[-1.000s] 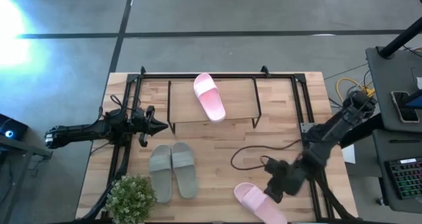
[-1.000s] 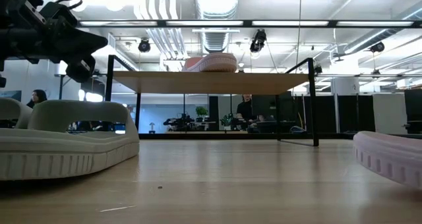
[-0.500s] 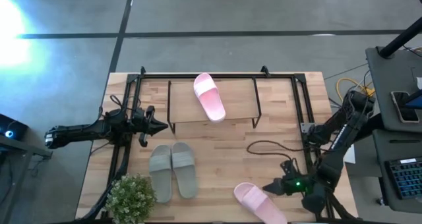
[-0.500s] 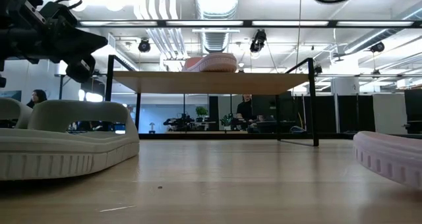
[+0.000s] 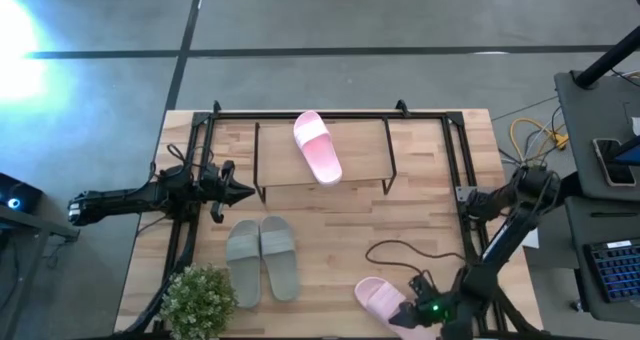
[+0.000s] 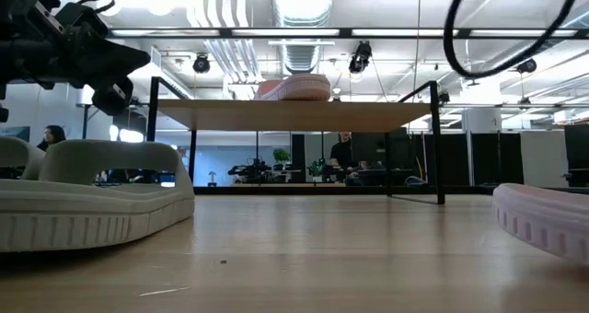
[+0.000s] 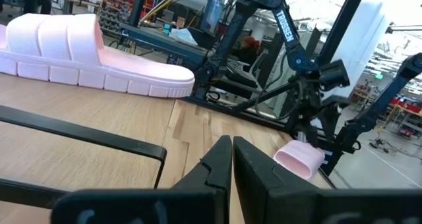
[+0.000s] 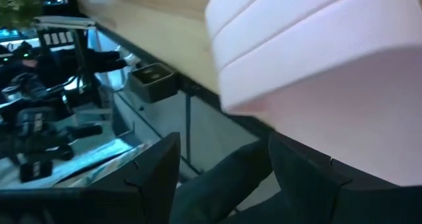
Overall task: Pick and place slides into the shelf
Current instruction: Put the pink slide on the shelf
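Right gripper [image 5: 402, 318] is low at the near edge of the bench [image 5: 420, 195], fingers partly open around the near pink slide [image 5: 385, 304]; right wrist view shows its strap [image 8: 310, 72] filling the gap, a finger [image 8: 155, 178] on either side, not clamped. Left gripper [image 5: 246, 191] is parked at the left end of the shelf [image 5: 360, 155], fingers pressed together, holding nothing. Other pink slide [image 5: 317, 147] lies on the shelf's top board. Grey-green pair [image 5: 261, 259] sits side by side on the bench in front of the shelf, beside a small potted plant [image 5: 199, 298].
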Controlling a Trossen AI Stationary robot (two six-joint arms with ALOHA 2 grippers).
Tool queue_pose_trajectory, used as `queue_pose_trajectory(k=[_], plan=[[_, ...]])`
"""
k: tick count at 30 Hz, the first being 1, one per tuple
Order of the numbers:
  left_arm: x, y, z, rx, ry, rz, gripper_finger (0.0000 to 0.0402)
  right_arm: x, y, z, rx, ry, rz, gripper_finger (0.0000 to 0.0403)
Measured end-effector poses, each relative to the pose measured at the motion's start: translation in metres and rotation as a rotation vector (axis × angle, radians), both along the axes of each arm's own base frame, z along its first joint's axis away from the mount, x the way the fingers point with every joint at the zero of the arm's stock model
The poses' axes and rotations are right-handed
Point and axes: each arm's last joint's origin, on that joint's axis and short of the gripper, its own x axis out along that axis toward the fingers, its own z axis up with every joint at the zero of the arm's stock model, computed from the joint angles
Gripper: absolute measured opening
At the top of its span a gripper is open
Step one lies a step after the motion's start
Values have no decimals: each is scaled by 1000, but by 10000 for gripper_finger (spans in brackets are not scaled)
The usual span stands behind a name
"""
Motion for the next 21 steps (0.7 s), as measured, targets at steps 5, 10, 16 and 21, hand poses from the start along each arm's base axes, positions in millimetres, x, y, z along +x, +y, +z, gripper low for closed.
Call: queue_pose_trajectory(k=[5,10,16,21], plan=[[0,0,0,0,0,0,1,7,-4,-9,-46,12,-35,224],[0,0,0,0,0,0,1,23,-22,-13,-96,35,-113,224],[0,0,0,0,-1,0,1,51,-52,-19,-122,70,-224,217],[0,0,0,0,1,0,1,65,-77,-26,-145,103,-292,184]])
